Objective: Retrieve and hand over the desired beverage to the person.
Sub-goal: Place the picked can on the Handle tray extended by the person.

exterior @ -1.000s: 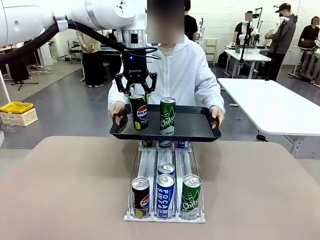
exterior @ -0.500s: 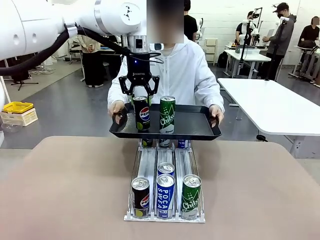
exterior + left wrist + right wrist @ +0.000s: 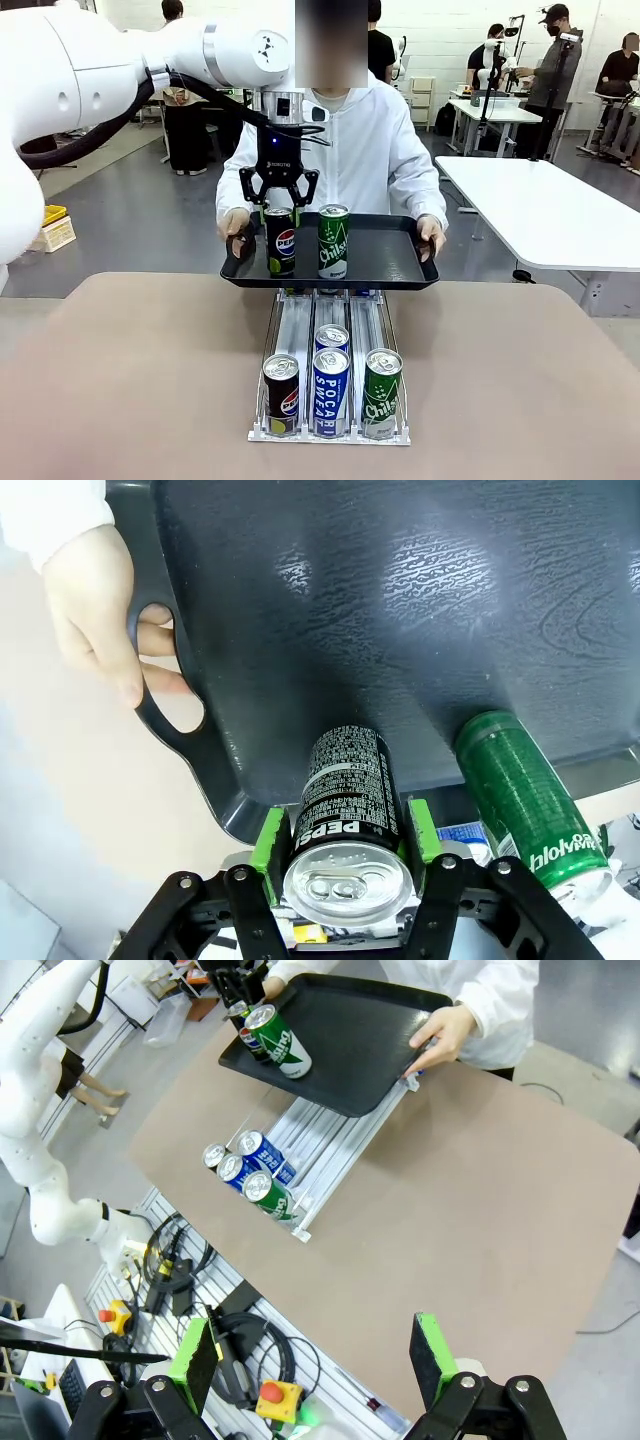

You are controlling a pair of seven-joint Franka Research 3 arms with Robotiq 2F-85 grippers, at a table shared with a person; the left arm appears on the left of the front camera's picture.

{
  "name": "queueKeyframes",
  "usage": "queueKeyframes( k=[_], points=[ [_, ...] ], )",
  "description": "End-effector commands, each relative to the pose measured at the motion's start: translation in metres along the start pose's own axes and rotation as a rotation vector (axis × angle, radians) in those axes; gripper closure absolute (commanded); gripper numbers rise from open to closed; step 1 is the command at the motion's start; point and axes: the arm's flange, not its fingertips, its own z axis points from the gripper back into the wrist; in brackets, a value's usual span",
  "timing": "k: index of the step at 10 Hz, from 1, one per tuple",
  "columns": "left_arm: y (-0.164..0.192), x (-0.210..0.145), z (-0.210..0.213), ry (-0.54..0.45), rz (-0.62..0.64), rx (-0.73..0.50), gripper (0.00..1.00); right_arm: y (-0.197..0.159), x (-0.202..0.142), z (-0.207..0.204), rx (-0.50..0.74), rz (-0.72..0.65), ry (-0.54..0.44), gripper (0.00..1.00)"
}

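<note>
Here the person holds the black tray level over the far edge of the desk, above the can rack. The left gripper comes straight down over the tray's left part, its fingers pinching the upright Pepsi can near its top, beside the green Chilsung can. Whether the base rests on the tray is unclear. The right gripper hangs spread, well apart.

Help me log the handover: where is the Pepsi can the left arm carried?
In the front view the Pepsi can stands on the black tray's left part, between the left gripper's fingers, beside the green Chilsung can.
</note>
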Motion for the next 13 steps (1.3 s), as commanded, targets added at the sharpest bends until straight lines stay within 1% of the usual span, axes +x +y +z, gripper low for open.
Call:
queueKeyframes(
  k=[1,2,3,4,5,7,13],
  points=[
    [-0.0107,0.013,0.0104,0.012,0.006,0.042,0.42,-0.0004,0.0017,-0.0006,0.025,0.016,-0.008,0.0],
    [-0.0113,0.0123,0.0092,0.015,0.002,0.043,0.42,-0.0004,0.0017,-0.0006,0.025,0.016,-0.008,0.0],
    [-0.0113,0.0115,0.0089,0.017,0.001,0.041,0.26,-0.0004,0.0017,-0.0006,0.025,0.016,-0.008,0.0],
    [-0.0113,0.0103,0.0094,0.016,-0.004,0.042,0.22,-0.0004,0.0017,-0.0006,0.025,0.016,-0.008,0.0],
    [-0.0116,0.0088,0.0091,0.013,-0.008,0.044,0.06,-0.0004,0.0017,-0.0006,0.025,0.016,-0.008,0.0],
    [-0.0112,0.0069,0.009,0.008,-0.012,0.049,0.0,-0.0004,0.0017,-0.0006,0.025,0.016,-0.008,0.0],
    [-0.0123,0.0058,0.0093,0.005,-0.01,0.056,0.0,-0.0004,0.0017,-0.0006,0.025,0.016,-0.008,0.0]
  ],
)
